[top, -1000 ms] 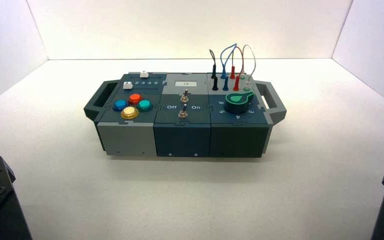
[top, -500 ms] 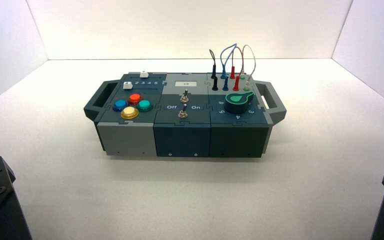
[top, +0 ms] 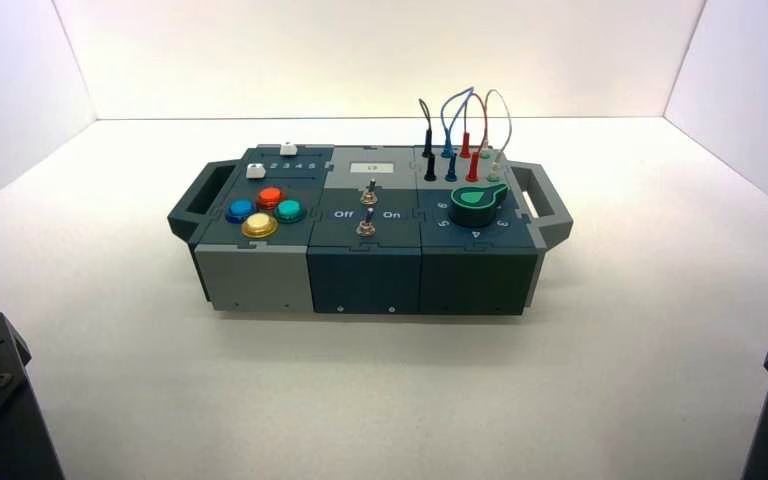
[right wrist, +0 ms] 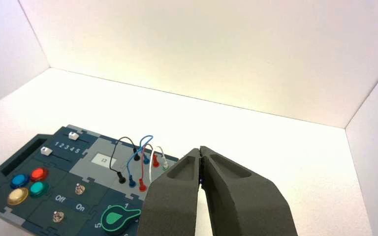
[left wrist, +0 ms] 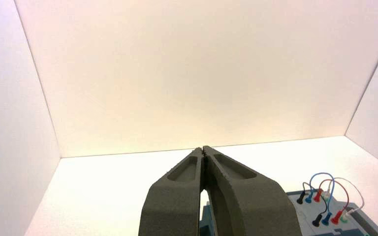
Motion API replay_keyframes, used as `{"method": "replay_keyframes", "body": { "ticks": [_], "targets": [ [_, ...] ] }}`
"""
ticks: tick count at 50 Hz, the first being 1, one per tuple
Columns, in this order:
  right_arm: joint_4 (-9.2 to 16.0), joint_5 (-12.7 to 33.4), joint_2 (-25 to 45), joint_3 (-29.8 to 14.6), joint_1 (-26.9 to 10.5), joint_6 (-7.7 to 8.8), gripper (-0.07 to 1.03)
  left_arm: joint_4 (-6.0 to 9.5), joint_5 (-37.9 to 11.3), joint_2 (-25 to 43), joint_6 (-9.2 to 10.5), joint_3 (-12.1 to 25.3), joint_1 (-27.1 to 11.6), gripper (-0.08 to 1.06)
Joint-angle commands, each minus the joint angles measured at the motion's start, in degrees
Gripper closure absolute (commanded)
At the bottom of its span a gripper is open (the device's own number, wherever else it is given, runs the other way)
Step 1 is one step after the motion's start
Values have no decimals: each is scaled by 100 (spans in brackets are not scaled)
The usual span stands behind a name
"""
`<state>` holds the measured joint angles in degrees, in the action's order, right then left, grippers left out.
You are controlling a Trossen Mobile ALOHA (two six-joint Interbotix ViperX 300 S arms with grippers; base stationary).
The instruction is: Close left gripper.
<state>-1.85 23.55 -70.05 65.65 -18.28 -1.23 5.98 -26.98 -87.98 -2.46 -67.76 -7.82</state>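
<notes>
Hovering clear of the box (left wrist: 325, 221), the left pincer (left wrist: 203, 150) is pressed together, empty.

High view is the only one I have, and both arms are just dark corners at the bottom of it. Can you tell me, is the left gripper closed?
Observer: Yes. In the left wrist view the left gripper has its fingertips touching, with nothing between them.
Operator: And the right one?
Observer: The right gripper is shut too, tips together and empty.
Operator: Is either of them near the box?
Observer: No. Both hang in the air short of the box; the right wrist view looks down on the red button and the green knob from some way off.
</notes>
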Motion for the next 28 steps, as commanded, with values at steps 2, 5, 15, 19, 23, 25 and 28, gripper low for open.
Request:
{"method": "replay_keyframes", "body": {
  "ticks": [2, 5, 15, 19, 23, 25, 28],
  "targets": [
    [18, -62, -18, -79, 9, -9, 98, 0, 35, 114, 9, 132, 44, 101],
    [18, -53, -53, -79, 9, -9, 98, 9, 35, 114, 9, 132, 44, 101],
    [9, -53, -88, -79, 9, -9, 98, 9, 35, 114, 9, 132, 44, 101],
    [18, -53, -79, -79, 9, -9, 98, 9, 35, 114, 9, 132, 44, 101],
    [9, -62, -70, -70, 9, -9, 98, 9, 35, 114, 9, 132, 44, 101],
    [18, -62, -62, -70, 9, -9, 98, 9, 26, 114, 9, 132, 44, 101],
    [9, -62, -62, -79, 9, -9, 98, 9, 26, 114, 9, 132, 35, 101]
  ]
}}
